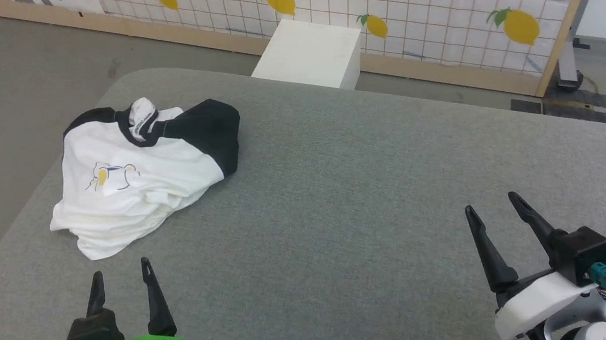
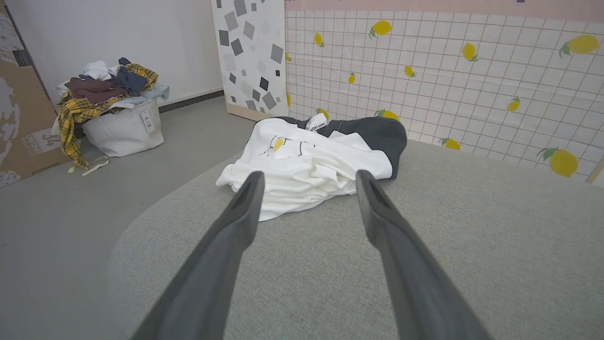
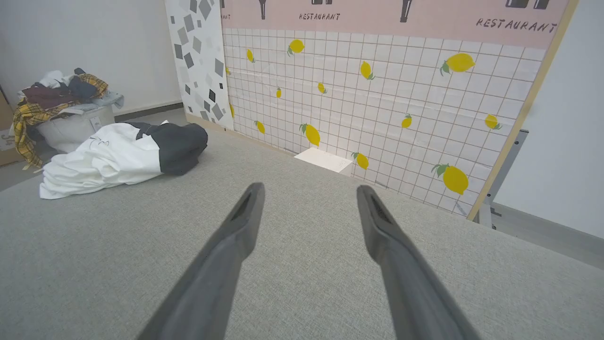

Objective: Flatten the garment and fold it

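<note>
So the garment [image 1: 132, 172] is just bunched up in a heap on the far left part of the grey padded table [image 1: 339, 188], bear print facing up, with the left gripper [image 1: 120, 267] near it and the right gripper [image 1: 490, 202] well off to the side, both with jaws spread wide and holding nothing.

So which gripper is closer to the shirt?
The left gripper, with the green mount: it nearly reaches the garment, while the right gripper stands far off.
</note>
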Motion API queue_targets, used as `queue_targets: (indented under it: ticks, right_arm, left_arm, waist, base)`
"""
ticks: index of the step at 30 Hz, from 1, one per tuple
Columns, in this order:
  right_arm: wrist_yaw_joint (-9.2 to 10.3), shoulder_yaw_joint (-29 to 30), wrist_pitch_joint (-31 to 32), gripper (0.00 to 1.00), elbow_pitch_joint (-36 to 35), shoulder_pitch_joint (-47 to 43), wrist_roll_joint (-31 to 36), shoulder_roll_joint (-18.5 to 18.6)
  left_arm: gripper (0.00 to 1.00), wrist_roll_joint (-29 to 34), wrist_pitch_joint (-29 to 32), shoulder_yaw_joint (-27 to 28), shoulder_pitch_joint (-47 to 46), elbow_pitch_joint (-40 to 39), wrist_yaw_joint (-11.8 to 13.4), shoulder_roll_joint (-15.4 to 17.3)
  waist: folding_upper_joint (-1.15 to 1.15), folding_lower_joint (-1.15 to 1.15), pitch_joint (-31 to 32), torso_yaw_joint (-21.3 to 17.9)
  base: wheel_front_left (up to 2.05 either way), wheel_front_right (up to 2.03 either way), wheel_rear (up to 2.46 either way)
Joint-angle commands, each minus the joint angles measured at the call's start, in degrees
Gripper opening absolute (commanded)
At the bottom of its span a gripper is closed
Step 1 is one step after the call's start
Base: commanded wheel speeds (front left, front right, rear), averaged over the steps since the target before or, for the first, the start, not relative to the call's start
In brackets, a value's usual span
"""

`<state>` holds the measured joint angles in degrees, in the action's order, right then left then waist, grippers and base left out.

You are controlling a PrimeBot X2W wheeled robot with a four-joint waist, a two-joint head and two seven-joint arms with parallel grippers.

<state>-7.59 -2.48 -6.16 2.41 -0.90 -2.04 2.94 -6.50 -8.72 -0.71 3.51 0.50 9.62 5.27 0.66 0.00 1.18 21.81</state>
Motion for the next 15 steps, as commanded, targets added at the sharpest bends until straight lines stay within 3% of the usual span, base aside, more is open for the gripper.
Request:
queue_targets:
  ticks: [1, 15]
  right_arm:
    - [0.06, -0.2, -0.7, 1.00, 0.2, 0.4, -0.5, 0.0]
    - [0.07, -0.6, -1.8, 1.00, 0.5, 0.4, -0.6, 0.0]
  left_arm:
    - [1.00, -0.7, -0.8, 0.1, 1.1, -0.2, 0.4, 0.5]
    - [1.00, -1.8, -2.4, 0.1, 1.8, 0.3, 1.9, 0.8]
  waist:
    - [-0.41, 0.00, 0.1, 0.6]
    - [-0.49, 0.00, 0.1, 4.6]
  base:
    - [0.00, 0.00, 0.00]
    - [0.00, 0.00, 0.00]
